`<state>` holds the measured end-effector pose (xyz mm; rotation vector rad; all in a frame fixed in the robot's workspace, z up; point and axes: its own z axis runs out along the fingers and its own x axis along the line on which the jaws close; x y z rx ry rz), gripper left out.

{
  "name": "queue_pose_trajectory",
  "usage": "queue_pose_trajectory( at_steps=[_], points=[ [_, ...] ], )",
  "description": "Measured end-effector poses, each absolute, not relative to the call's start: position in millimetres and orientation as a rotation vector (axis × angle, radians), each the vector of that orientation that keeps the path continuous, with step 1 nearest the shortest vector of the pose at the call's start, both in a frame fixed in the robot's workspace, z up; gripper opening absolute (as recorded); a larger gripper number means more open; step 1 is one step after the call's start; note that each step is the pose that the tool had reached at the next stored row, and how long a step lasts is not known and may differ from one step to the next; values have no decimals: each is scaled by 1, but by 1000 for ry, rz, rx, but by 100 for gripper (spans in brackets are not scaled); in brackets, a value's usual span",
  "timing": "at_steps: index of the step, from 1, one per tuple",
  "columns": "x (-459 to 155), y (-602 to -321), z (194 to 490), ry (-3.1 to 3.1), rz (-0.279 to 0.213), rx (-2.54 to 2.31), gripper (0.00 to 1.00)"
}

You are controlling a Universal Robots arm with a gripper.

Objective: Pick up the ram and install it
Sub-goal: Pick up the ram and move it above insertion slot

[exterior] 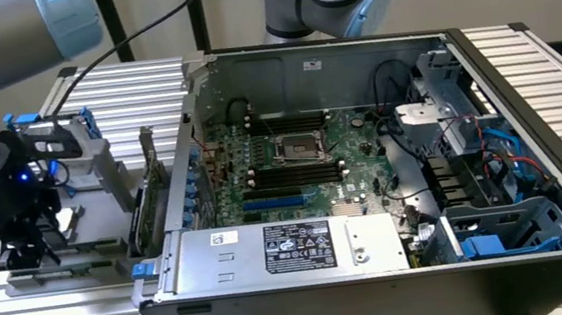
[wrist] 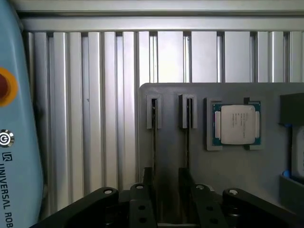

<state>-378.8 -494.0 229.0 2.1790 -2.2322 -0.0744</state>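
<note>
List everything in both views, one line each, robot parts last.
computer case: one, black, open, centre of the exterior view.
motherboard: one, green, inside the case.
power supply: one, silver, case's near edge.
tray: one, grey, on the ribbed table, exterior view's left.
ram: apparently two sticks, dark, edge-on in the tray's slots.
processor: one, silver on green, tray recess beside the slots.
teach pendant: one, light blue, on the table.
hand: one, black, open, over the tray's slots.
</note>
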Motion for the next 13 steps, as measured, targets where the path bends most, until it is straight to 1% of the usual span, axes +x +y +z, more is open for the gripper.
queue_pose_trajectory(
  at_steps=[13],
  points=[
    [-375, -497, 206, -2230, -74, 2181, 36]
  ],
)
